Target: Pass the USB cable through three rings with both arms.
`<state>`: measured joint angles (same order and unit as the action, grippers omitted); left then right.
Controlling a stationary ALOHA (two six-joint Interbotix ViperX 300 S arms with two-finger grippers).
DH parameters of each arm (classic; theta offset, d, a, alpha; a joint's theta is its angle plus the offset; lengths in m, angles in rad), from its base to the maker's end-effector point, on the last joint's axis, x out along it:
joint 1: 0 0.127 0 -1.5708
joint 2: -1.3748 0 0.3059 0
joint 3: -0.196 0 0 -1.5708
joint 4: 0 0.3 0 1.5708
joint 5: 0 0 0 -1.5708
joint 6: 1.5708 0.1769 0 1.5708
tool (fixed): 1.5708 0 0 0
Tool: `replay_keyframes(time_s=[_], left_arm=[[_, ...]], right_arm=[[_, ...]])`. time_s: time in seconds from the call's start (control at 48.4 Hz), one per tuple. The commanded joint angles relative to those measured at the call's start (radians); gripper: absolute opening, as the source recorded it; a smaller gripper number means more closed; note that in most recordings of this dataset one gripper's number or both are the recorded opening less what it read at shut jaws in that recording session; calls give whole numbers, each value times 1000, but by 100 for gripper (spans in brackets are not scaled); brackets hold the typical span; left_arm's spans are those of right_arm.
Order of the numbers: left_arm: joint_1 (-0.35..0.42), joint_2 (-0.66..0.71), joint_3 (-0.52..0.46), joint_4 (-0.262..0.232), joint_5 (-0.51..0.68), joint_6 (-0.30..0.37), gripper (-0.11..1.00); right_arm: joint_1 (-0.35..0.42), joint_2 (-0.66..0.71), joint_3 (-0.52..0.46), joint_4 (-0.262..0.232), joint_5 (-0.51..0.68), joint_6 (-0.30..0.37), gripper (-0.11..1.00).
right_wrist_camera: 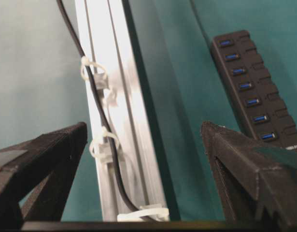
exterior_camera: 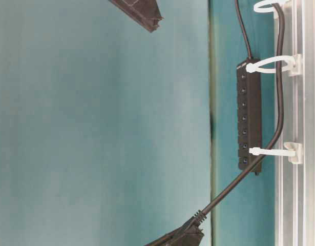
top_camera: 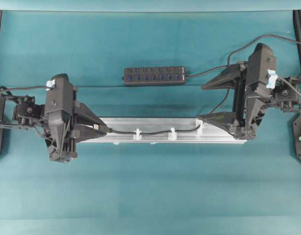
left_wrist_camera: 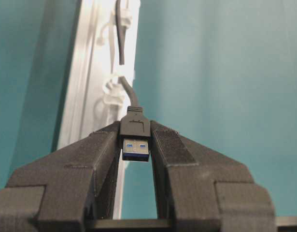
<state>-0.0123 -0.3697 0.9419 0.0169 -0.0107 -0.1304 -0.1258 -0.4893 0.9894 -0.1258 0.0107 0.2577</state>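
over the rail, the left hand (left_wrist_camera: 135, 145) grips the usb cable (top_camera: 152, 131) plug (unlabelled); right hand (top_camera: 211, 100) gapes.

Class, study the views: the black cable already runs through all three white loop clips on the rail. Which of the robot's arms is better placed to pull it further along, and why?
The left. The left gripper is shut on the black USB cable's plug, beyond the white rings. The right gripper stands open, holding nothing.

Three white rings (top_camera: 172, 133), one USB cable (top_camera: 152, 132), one hub strip (top_camera: 154, 76), one silver rail (top_camera: 121, 123), two arms (top_camera: 59, 117).
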Motion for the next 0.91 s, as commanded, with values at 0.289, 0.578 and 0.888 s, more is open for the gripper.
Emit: replay_keyframes(time_s=[0.289,0.578,0.888], left_arm=[[0,-12,-25,2,-11,2,24],[0,-12,-25,0,-18,2,24],[0,-12,-25,2,-28,6,24]], right_arm=[[-2,11,-14,2,-11,12,77],[-2,15,-14,6,-11,12,77],[-2,17,-14,11,-9,12,77]])
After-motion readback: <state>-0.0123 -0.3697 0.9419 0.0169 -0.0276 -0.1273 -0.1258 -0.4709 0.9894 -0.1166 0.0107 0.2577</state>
